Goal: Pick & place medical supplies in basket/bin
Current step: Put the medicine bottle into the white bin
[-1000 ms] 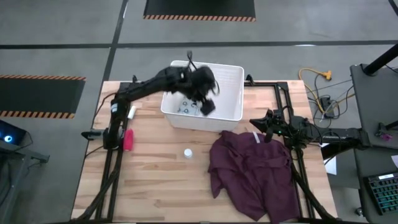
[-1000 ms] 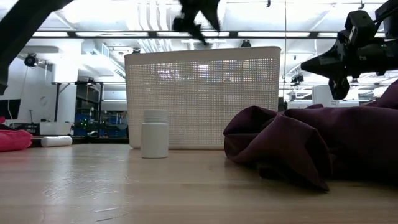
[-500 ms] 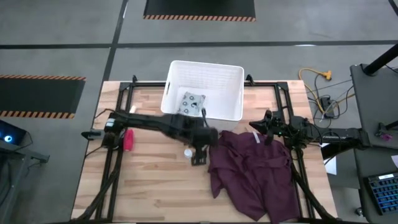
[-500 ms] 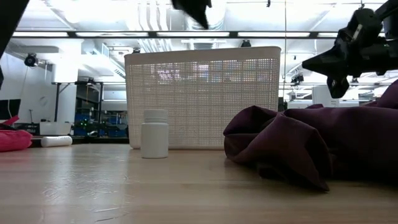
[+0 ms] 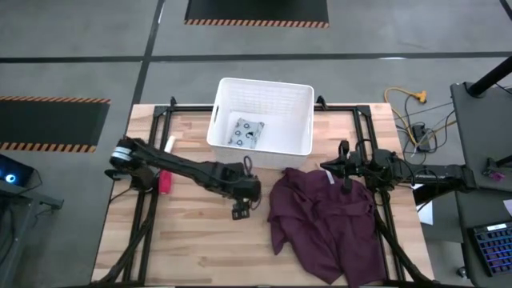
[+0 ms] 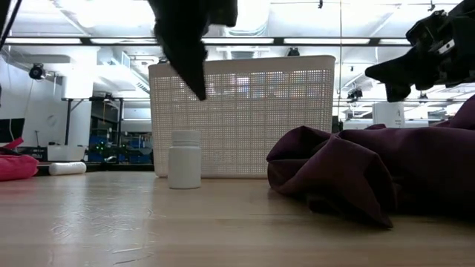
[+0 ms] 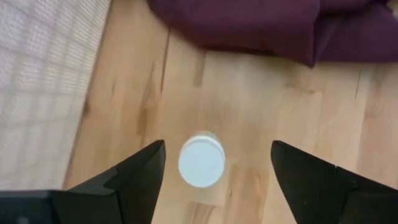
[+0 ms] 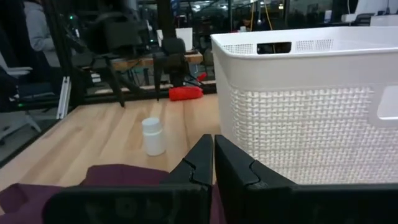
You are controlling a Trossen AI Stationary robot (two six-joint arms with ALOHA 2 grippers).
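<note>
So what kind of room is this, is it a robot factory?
More likely a robot lab or workshop. Two dark arms work at a wooden table with a white basket, striped hazard tape marks the floor, and behind the table there are desks, equipment and ceiling lights.

I see a crumpled maroon cloth (image 5: 324, 214) heaped on the right side of my light wooden slatted table (image 5: 192, 240), with a yellow cable (image 5: 410, 100) coiled beyond the table's far right corner.

bottle (image 7: 201, 161) upright on table | grey packet (image 5: 246, 132) flat in white basket (image 5: 296, 120) | pink piece (image 5: 165, 182) table's left
</note>
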